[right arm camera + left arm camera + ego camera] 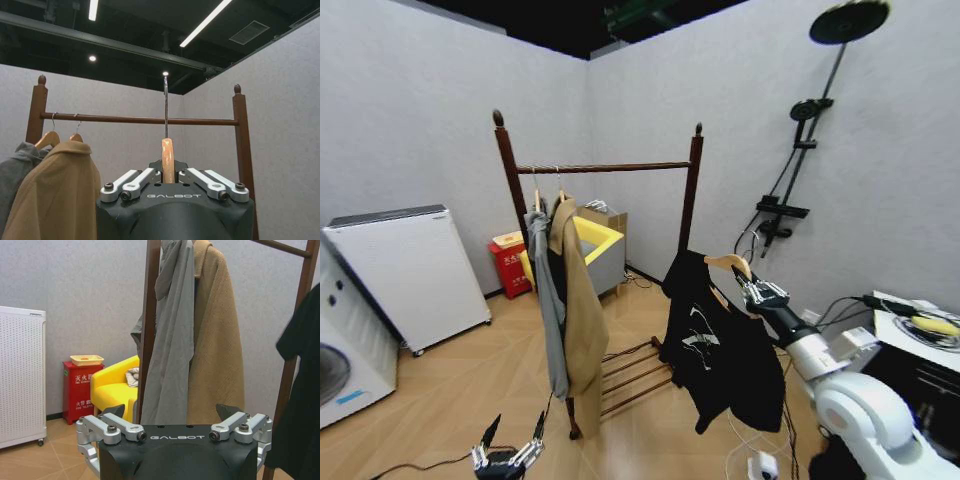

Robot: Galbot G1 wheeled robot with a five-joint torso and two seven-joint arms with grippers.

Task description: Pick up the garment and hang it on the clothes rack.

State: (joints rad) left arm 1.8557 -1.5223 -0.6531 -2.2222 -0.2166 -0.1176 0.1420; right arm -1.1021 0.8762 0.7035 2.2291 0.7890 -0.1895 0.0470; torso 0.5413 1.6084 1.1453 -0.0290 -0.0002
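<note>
The garment (pixel 720 350), a black T-shirt with a white chest graphic, hangs from a light wooden hanger (pixel 728 262) to the right of the clothes rack (pixel 600 168). My right gripper (pixel 752 285) is shut on the hanger's neck (pixel 168 160), and the metal hook (pixel 165 105) rises in front of the rack's bar (pixel 140 119). The bar's right half is bare. My left gripper (pixel 507 450) is held well above the floor, open and holding nothing (pixel 172 422), facing the rack's left post (pixel 148 330). The shirt's edge (pixel 300 390) is well off to the right.
A grey jacket (pixel 545 300) and a long tan coat (pixel 582 310) hang at the bar's left end. Behind the rack stand a yellow armchair (pixel 598 240) and a red fire box (pixel 510 262). A white appliance (pixel 410 275) is at left, a black shower stand (pixel 800 150) at right.
</note>
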